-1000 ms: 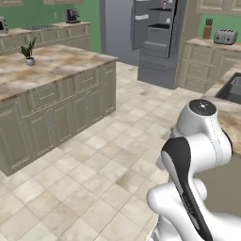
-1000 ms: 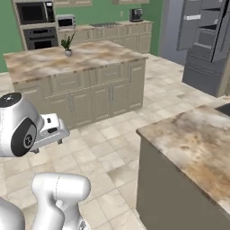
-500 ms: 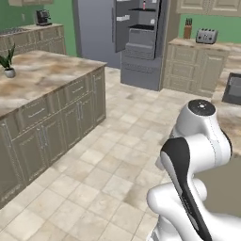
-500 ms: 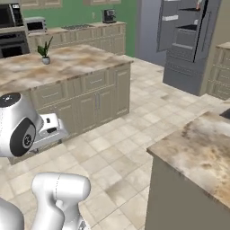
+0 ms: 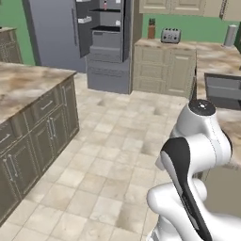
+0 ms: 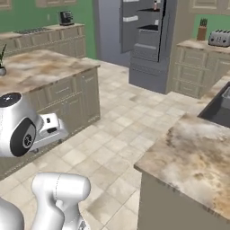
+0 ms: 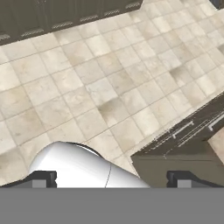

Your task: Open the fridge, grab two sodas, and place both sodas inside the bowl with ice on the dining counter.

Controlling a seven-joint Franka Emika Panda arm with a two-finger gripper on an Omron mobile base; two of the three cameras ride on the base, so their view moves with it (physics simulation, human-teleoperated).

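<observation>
**Fridge stands open across the tiled kitchen**

A beige tiled floor (image 5: 108,155) stretches between an island bench (image 5: 28,84) and the dining counter (image 6: 197,157), a marbled bench with a dark sink (image 6: 220,110) set in. At the far wall the grey fridge (image 5: 101,42) has its door swung wide, shelves and lower drawers showing; a slim bottle (image 6: 155,5) stands high inside. The pincer (image 7: 111,179) points down at the floor, fingertips (image 7: 43,178) wide apart and gripping nothing.
</observation>
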